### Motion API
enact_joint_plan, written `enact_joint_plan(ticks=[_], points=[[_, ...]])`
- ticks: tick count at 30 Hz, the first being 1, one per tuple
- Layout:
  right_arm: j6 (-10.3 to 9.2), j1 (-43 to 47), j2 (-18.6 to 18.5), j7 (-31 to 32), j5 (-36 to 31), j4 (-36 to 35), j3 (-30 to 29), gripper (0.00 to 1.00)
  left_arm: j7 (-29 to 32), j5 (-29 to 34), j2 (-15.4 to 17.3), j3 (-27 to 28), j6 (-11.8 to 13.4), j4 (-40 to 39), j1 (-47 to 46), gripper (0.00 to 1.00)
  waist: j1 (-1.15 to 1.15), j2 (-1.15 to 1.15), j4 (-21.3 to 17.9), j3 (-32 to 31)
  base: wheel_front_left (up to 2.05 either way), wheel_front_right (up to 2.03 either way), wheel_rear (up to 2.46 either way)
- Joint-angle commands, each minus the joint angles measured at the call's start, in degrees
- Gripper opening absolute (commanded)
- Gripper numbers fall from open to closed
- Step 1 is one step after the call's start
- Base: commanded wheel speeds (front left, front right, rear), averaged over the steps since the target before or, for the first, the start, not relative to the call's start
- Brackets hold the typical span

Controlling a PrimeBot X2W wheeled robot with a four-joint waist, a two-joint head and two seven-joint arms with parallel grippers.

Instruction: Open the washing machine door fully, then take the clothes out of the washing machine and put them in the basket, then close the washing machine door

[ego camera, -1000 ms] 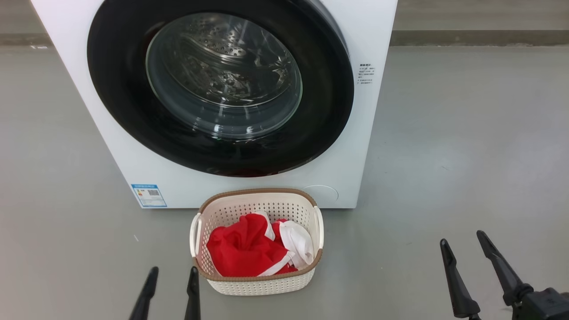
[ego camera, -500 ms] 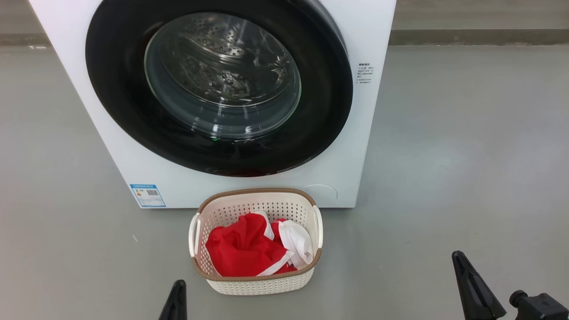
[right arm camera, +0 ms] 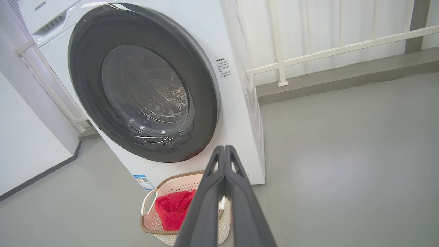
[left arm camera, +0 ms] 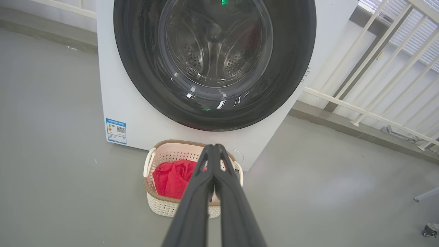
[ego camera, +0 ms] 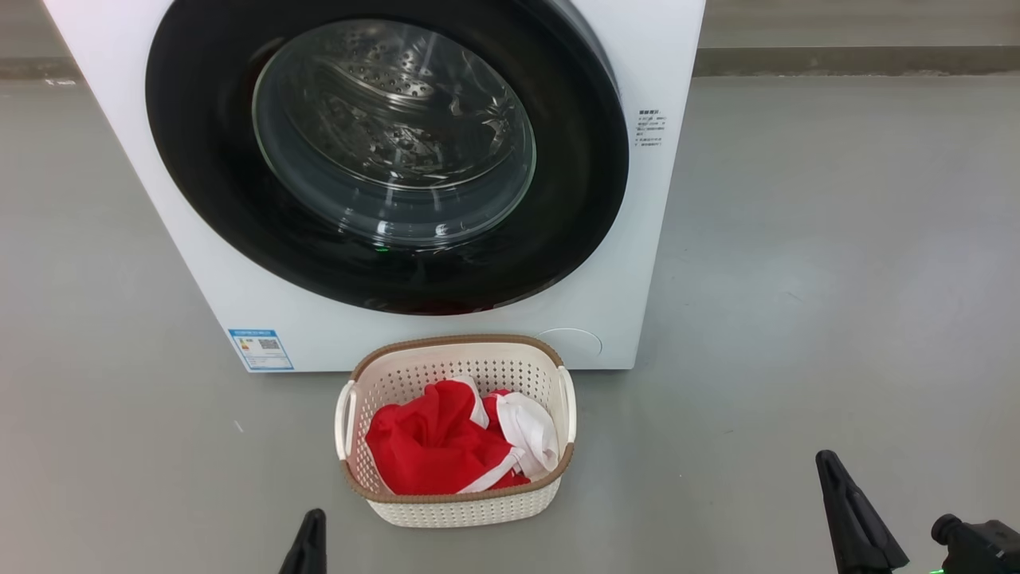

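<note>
Both end effectors are now sitting clenched and empty, where a second ago their fingers were standing spread; the left end effector [ego camera: 311, 522] and the right end effector [ego camera: 829, 466] are also showing lower along the head view's bottom edge. The washing machine door [ego camera: 382, 151] is lying shut against the washing machine [ego camera: 446, 339]. The red clothes [ego camera: 434, 442] are resting inside the basket [ego camera: 458, 496], which is standing on the floor [ego camera: 797, 319] just before the machine's lower edge, apart from both end effectors. Open grey floor is stretching rightward up to a white railing [left arm camera: 363, 113].
</note>
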Motion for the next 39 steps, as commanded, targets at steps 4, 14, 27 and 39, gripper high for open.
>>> enact_joint_plan(ticks=[4, 14, 27, 39], points=[[-0.05, -3.63, -1.22, 0.48, 4.53, -0.54, 0.64, 0.0, 0.78, -3.99, -0.18, 2.21, -1.48, -0.16, -2.74, 0.0, -0.01, 0.0, -0.13, 0.11, 0.0, 0.0, 0.0], [-0.07, -5.02, -1.74, 1.31, 10.95, 0.65, 0.91, 0.0, 2.03, -9.29, -0.8, 3.9, -3.38, 1.29, -3.74, 0.0, -0.01, 0.0, -0.36, 0.3, 0.0, 0.0, 0.0], [-0.09, -7.03, -2.45, 2.55, 20.21, 2.36, 1.26, 0.0, 3.84, -16.95, -1.73, 6.37, -6.12, 3.36, -5.17, 0.0, -0.01, 0.0, -0.68, 0.58, 0.0, 0.0, 0.0], [-0.11, -8.88, -3.08, 3.72, 28.74, 3.95, 1.55, 0.0, 5.54, -24.0, -2.6, 8.68, -8.64, 5.25, -6.49, 0.0, -0.01, 0.0, -0.98, 0.84, 0.0, 0.0, 0.0]])
